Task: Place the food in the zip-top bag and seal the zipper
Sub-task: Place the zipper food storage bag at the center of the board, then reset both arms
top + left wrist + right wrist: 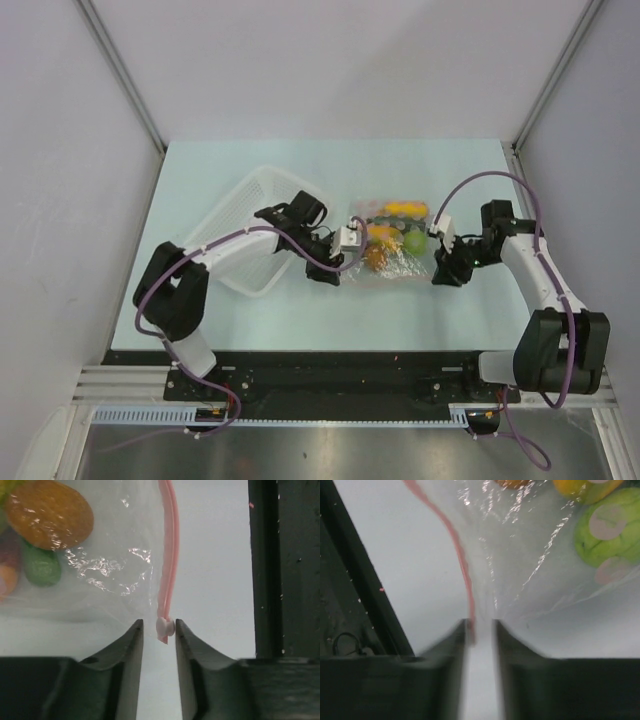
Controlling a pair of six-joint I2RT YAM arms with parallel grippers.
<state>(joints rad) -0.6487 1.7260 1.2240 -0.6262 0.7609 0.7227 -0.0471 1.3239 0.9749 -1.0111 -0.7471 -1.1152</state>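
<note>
The clear zip-top bag [396, 252] lies mid-table with the food [398, 228] inside it. In the left wrist view an orange piece [50, 512] and a green piece [40, 566] show through the plastic. The pink zipper [170, 555] runs straight away from my left gripper [159, 625]. That gripper is open, with the pale slider [165, 626] at its tips, against the right finger. My right gripper [481, 625] is open a little around the bag's other corner. There the zipper [457, 550] ends by the left finger, and a lime-green ball [610, 530] lies further off.
A white plastic tray [238, 210] sits left of the bag, under my left arm. A black rail [285, 565] along the table's near edge shows in both wrist views. Grey walls close in the table's sides and back.
</note>
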